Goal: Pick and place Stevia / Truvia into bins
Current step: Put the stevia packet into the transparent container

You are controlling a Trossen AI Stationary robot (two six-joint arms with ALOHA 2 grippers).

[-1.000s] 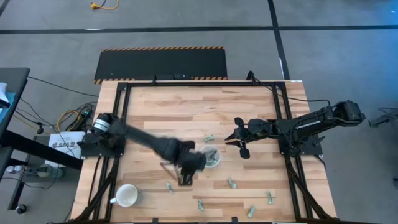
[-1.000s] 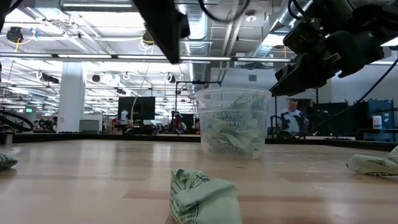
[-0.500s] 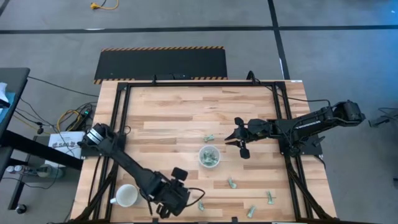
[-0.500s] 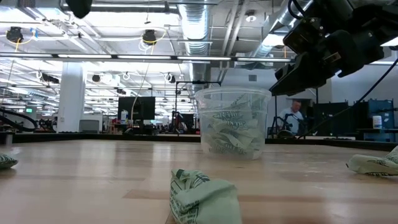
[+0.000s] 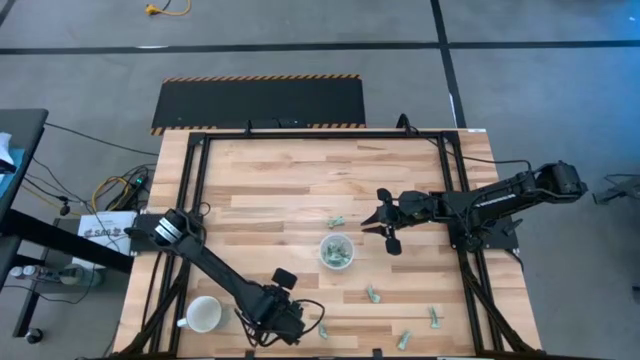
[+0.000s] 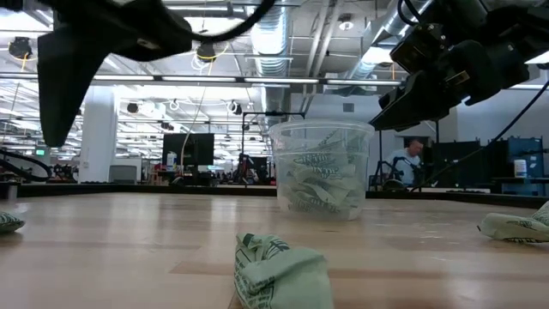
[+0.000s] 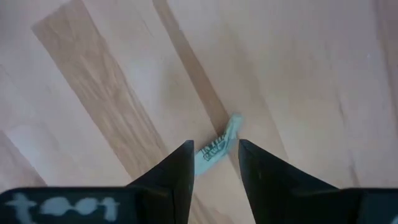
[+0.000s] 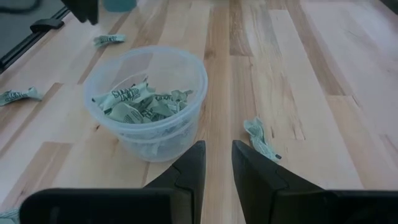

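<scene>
Two slim, matte black robot arms, each built of jointed tube-like segments. Each ends in a gripper with two flat, tapered black fingers.

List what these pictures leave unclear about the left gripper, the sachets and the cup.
- Left gripper: the high view shows only the dark arm over it, so its height above the sachet is unclear.
- Sachets in the cup: overlapping, so no count is possible.
- Loose sachet in the low view: cut off by the bottom edge.
- Print on the table sachets in the high view: too small to read.
- Right gripper: the low view shows only its dark body and a finger.
</scene>
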